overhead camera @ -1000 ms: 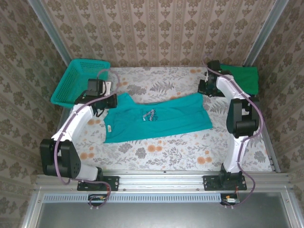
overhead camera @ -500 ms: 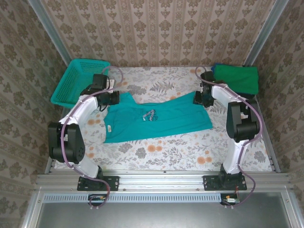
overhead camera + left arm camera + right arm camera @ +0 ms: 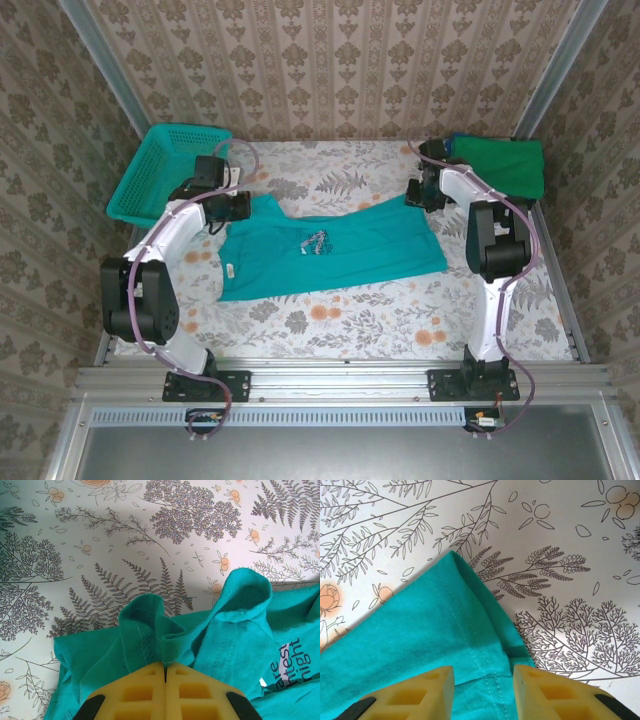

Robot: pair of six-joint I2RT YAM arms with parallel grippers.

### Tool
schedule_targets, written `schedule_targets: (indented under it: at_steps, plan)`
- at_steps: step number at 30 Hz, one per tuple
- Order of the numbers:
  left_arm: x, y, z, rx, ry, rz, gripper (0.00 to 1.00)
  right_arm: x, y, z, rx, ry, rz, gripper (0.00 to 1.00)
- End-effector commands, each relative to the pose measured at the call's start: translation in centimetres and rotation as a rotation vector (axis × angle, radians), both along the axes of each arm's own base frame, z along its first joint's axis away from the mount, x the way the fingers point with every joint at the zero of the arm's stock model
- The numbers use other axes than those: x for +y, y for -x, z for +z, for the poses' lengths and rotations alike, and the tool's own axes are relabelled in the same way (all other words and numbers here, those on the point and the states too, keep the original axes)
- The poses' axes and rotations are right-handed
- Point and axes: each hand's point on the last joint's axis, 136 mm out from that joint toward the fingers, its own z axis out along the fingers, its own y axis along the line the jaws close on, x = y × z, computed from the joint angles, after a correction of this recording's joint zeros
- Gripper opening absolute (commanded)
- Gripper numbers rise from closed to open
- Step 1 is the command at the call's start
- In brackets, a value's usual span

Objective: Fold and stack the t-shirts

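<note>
A teal t-shirt (image 3: 330, 248) with a white chest print lies spread flat across the middle of the floral table (image 3: 330, 320). At the shirt's back left corner, my left gripper (image 3: 236, 205) is shut on a bunched fold of the teal cloth (image 3: 150, 630), the yellow pads (image 3: 145, 690) pressed together. At the back right corner, my right gripper (image 3: 484, 680) stands open low over the stitched hem corner (image 3: 450, 625), which lies flat between the fingers (image 3: 427, 690). A folded green t-shirt (image 3: 505, 165) rests at the back right.
A teal plastic mesh basket (image 3: 165, 170) stands tilted at the back left, close to the left arm. Patterned walls close in the table on three sides. Bare tablecloth shows in front of the teal shirt.
My right gripper has opened and come down over the shirt's hem corner, which lies flat. Both arms have moved slightly lower; the left stays shut on the cloth.
</note>
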Motion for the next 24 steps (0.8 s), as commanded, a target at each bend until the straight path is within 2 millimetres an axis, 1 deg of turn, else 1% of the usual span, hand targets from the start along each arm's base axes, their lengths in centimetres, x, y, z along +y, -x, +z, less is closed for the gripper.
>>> schedule_targets:
  at_steps: [1, 7, 12, 14, 17, 20, 21, 23, 24]
  plan:
    - [0.3, 0.1, 0.2, -0.009, -0.008, -0.011, 0.00, -0.6, 0.0, -1.0, 0.034, 0.022, -0.005, 0.38]
    - [0.6, 0.2, 0.3, -0.012, -0.007, -0.006, 0.00, 0.0, -0.3, -1.4, 0.045, 0.002, 0.009, 0.37]
    - [0.7, 0.3, 0.2, -0.011, -0.006, -0.004, 0.00, -0.3, -0.1, -1.7, 0.061, 0.015, 0.006, 0.38]
    - [0.8, 0.3, 0.2, -0.008, -0.006, -0.002, 0.00, -0.1, -0.1, -1.6, 0.058, 0.010, 0.012, 0.39]
    - [0.8, 0.3, 0.2, -0.010, -0.003, -0.002, 0.00, 0.2, -0.2, -1.6, 0.059, 0.007, 0.026, 0.43]
    - [0.7, 0.3, 0.2, -0.011, 0.002, -0.003, 0.00, 0.4, 0.0, -2.0, 0.079, 0.010, 0.040, 0.45]
    - [0.7, 0.3, 0.2, -0.009, 0.002, -0.003, 0.00, 0.5, 0.0, -2.1, 0.082, 0.009, 0.044, 0.43]
    - [0.7, 0.3, 0.4, -0.014, 0.003, -0.003, 0.00, 0.5, 0.0, -2.2, 0.079, 0.006, 0.041, 0.36]
    - [0.8, 0.3, 0.4, -0.015, 0.003, -0.001, 0.00, 0.6, -0.1, -2.1, 0.075, -0.001, 0.045, 0.36]
